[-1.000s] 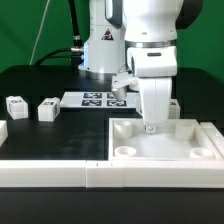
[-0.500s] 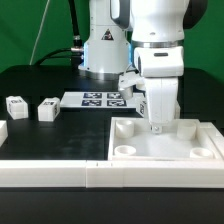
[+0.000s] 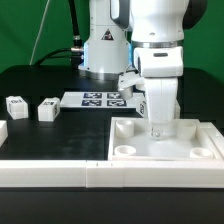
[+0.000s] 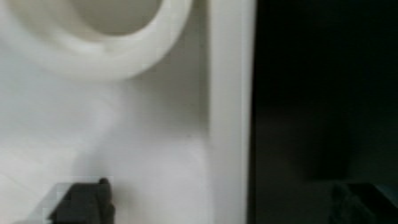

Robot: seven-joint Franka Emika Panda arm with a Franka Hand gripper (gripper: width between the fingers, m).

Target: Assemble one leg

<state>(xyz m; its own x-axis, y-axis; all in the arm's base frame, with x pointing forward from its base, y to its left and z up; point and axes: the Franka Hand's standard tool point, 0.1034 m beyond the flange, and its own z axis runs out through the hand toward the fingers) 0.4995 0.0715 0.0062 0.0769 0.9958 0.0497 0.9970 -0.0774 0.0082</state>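
Note:
Two small white legs with black-and-white tags (image 3: 15,104) (image 3: 47,109) stand on the black table at the exterior view's left, and the end of a white side bar shows at the frame's border. My gripper (image 3: 157,128) is far from them, low over the far rim of the large white tray-like piece (image 3: 200,131). In the wrist view my gripper (image 4: 217,196) is open. Its dark fingers (image 4: 80,200) stand wide apart on either side of the tray's rim (image 4: 222,100), and nothing is held. A round corner socket (image 4: 111,30) lies ahead.
The marker board (image 3: 104,98) lies behind the tray, near the robot's base. Long white bars (image 3: 90,175) run along the table's front. One of my fingers is inside the tray, the other outside its far wall.
My gripper has shifted a little toward the exterior view's right along the tray's far rim. It has barely moved in the last half second. The legs have not moved.

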